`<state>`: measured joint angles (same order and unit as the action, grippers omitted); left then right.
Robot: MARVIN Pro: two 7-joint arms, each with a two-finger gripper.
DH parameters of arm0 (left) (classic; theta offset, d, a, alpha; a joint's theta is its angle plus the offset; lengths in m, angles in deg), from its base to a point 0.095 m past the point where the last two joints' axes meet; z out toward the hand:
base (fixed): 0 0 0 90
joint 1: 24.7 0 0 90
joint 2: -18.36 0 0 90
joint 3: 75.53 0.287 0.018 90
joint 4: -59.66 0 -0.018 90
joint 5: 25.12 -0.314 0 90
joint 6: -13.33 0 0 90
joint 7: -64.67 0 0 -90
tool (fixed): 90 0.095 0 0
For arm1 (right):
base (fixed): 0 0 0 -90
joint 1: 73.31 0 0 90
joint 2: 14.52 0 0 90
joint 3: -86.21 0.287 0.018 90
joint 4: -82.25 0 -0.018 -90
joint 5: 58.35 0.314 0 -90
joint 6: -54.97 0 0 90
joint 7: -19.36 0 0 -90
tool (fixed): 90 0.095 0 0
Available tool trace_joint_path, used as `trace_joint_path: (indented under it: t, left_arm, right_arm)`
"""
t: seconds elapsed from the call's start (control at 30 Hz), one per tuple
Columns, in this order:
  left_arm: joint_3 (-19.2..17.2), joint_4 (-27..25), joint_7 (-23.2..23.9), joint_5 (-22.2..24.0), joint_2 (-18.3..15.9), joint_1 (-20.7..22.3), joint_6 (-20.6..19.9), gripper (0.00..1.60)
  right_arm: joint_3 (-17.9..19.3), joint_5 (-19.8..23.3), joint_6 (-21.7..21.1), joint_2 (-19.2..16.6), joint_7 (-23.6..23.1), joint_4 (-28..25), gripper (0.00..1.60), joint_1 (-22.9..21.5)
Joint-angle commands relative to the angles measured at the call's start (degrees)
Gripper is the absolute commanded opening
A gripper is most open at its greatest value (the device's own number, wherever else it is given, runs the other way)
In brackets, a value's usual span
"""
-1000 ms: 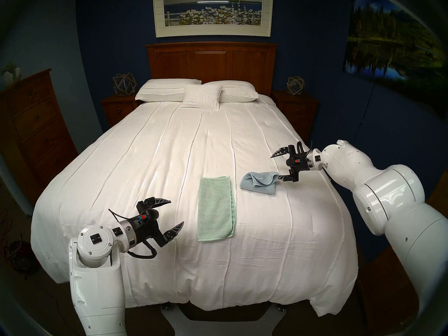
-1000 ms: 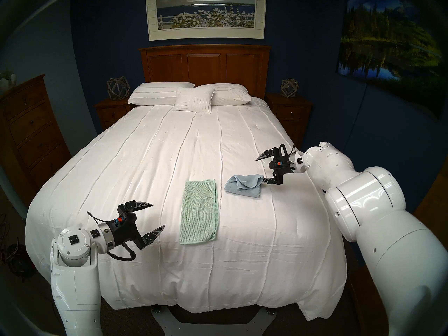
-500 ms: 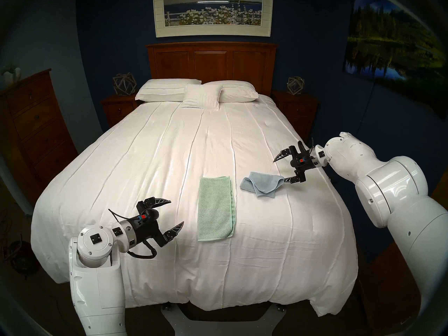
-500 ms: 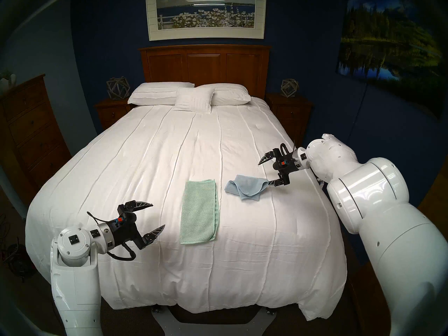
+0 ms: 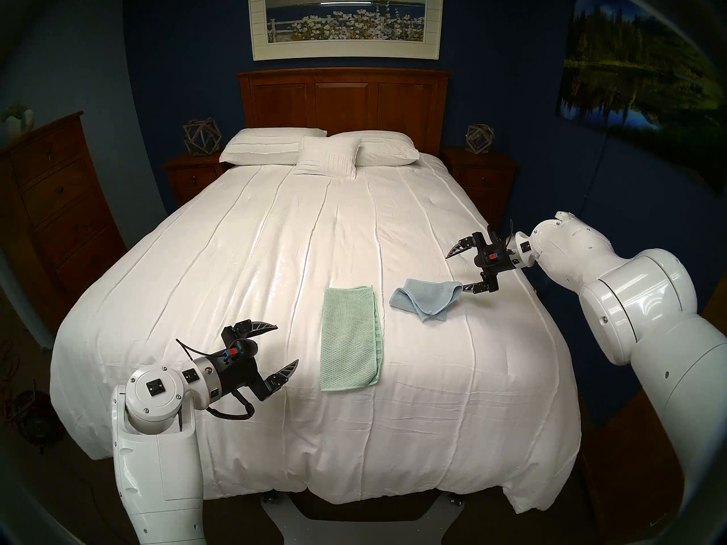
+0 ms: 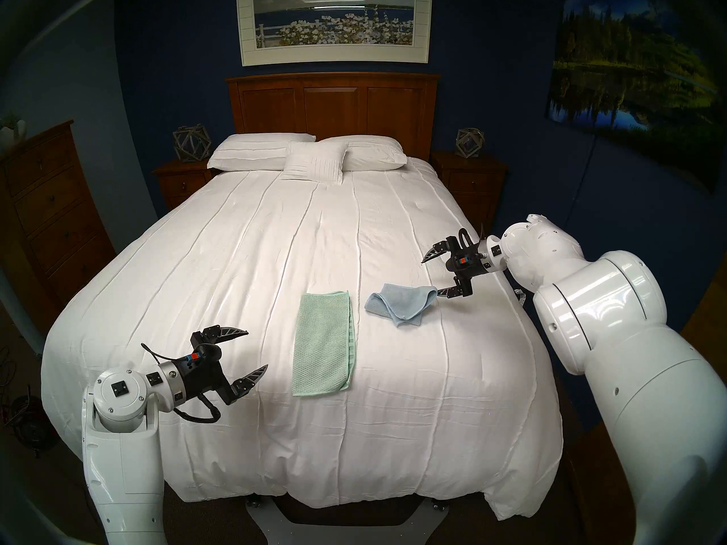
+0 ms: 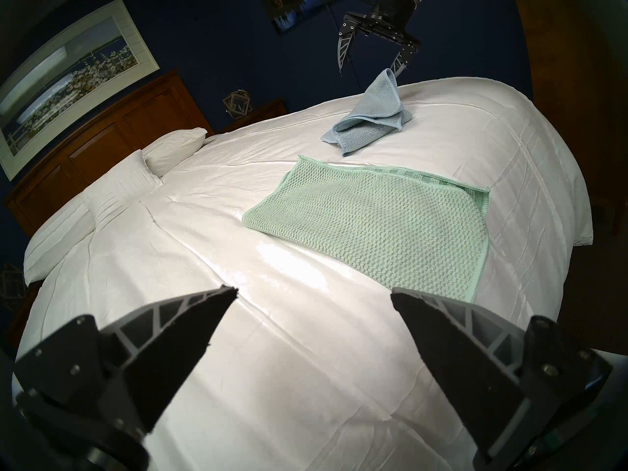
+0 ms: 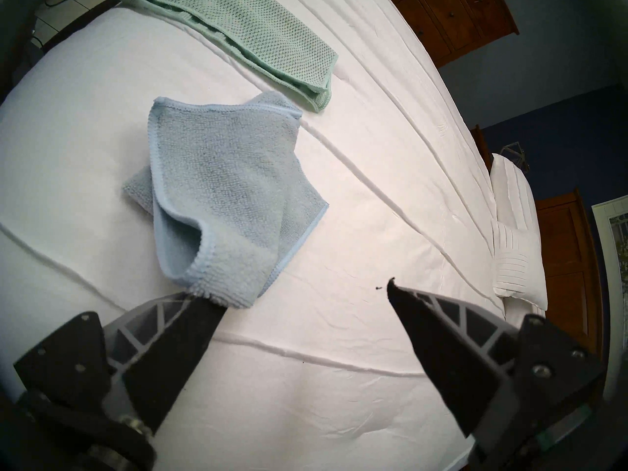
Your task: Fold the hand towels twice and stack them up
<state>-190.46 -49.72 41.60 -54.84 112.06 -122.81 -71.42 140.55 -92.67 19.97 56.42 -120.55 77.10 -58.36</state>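
The mint green waffle-weave towel lies flat on the white bedspread, folded once into a long rectangle; it also shows in the left wrist view. The light blue plush towel lies loosely bunched to its right. My right gripper is open just right of the blue towel. In the right wrist view a lifted corner of the blue towel clings to one fingertip. My left gripper is open and empty, left of the green towel's near end.
White pillows lie at the wooden headboard. Nightstands flank the bed and a tall dresser stands at the left. The bedspread's near edge drops off in front of me.
My right gripper has drawn back to the right, open, pulling the blue towel's corner with it, so the towel has spread out rightward. The left arm and the green towel have not moved.
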Motion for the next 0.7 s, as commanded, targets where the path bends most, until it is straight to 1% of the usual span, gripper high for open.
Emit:
trace_joint_path:
  t: [0.0, 0.13, 0.17, 0.23, 0.27, 0.43, 0.6, 0.67]
  left_arm:
    - [0.0, -0.9, 0.1, 0.2, 0.1, 0.0, 0.0, 1.60]
    - [0.0, -0.9, 0.1, 0.2, 0.1, 0.0, 0.0, 1.60]
    - [0.0, -0.9, 0.1, 0.2, 0.1, 0.0, 0.0, 1.60]
    - [0.0, -0.9, 0.1, 0.2, 0.1, 0.0, 0.0, 1.60]
    - [0.0, -0.9, 0.2, 0.2, 0.1, 0.0, 0.0, 1.60]
    - [0.0, -0.9, 0.2, 0.2, 0.1, 0.0, 0.0, 1.60]
    - [0.0, -0.9, 0.2, 0.2, 0.1, 0.1, 0.0, 1.60]
    - [0.0, -0.9, 0.2, 0.2, 0.1, 0.1, 0.0, 1.60]
  right_arm:
    - [-0.2, 0.3, 0.0, 0.2, -6.0, -0.6, 1.60, -1.9]
    - [-0.2, 0.3, 0.0, 0.2, -6.1, -0.6, 1.60, -1.9]
    - [0.5, 1.2, 0.0, 0.1, -5.9, -0.6, 1.60, -1.6]
    - [-0.7, 0.1, 0.0, 0.2, -6.0, -0.6, 1.60, -1.8]
    - [-0.4, 0.7, 0.0, 0.0, -6.0, -0.6, 1.60, -1.6]
    - [-1.7, 0.5, 0.0, -0.6, -6.0, -0.6, 1.60, -0.7]
    - [-2.8, 0.2, 0.0, -1.0, -6.0, -0.6, 1.60, 1.4]
    - [-2.8, 0.8, 0.0, -1.1, -6.0, -0.6, 1.60, 1.6]
